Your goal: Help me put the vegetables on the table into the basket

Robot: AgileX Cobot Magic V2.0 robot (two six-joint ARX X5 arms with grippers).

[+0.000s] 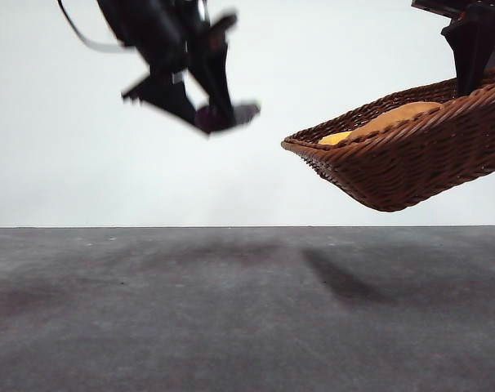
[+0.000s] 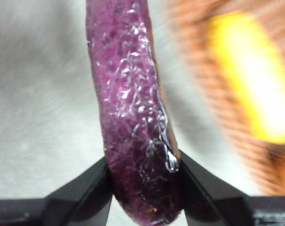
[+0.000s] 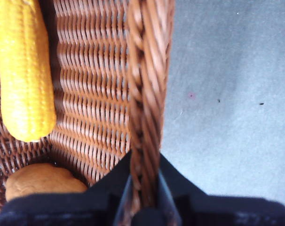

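Left claw: my left claw point(image 2: 145, 188) is clamped on the eggplant point(image 2: 133, 113), one black jaw on each side of its rounded end.
Eggplant axis: in my left wrist view its long axis runs straight away from my jaws, and its far end leaves the picture, so I cannot see a stem.
Eggplant place: in the front view it is only a small dark purple lump point(image 1: 211, 118) at my left claw point(image 1: 219, 114), up in the air, off the basket's lower corner and a little higher than it, well above the tabletop point(image 1: 231, 310).
Right claw: my right claw point(image 3: 142, 188) is clenched on the basket's braided rim point(image 3: 147, 94), one jaw inside the wall and one outside.
Basket: the basket point(image 1: 411, 155) hangs clear of the tabletop, tilted, its corner nearer the eggplant lowest.
Corn: the corn point(image 3: 22, 70) lies inside the basket, its long axis along the rim I hold.
Potato: the potato point(image 3: 41, 181) sits in the basket just past the corn's rounded end.
Only in the front view: the basket's tilt and its shadow on the tabletop below.
Only in the wrist views: the eggplant's length, and the corn and potato as two separate things; from the front they show only as yellow-tan shapes above the rim.
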